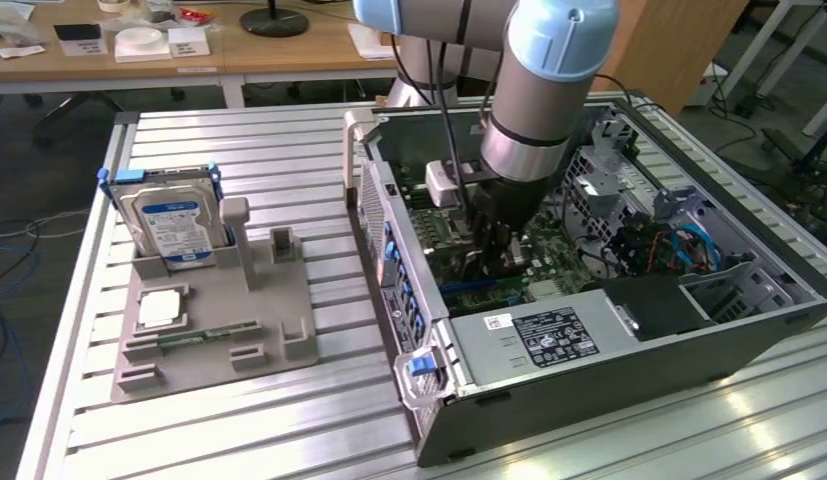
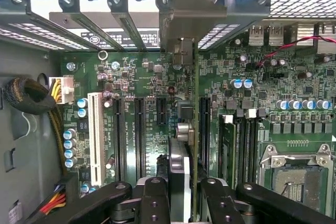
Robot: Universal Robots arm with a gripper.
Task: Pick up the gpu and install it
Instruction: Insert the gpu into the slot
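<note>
Two black gripper fingers point(image 2: 152, 203) of ours pinch the thin dark gpu card point(image 2: 181, 129) edge-on, standing upright over the green motherboard point(image 2: 252, 103) inside the open grey computer case point(image 1: 613, 370).

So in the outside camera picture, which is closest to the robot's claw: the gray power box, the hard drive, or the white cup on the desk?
From the gripper:
1. Power supply, inside the computer case, just beside it.
2. Hard drive, standing in the gray holder toward the exterior view's left.
3. White cup, on the far desk.

The exterior view is looking down from high up at the whole computer case point(image 1: 613, 290) on the table. The wrist cam is hanging close inside, facing the motherboard point(image 2: 157, 114). Both are catching that board.
</note>
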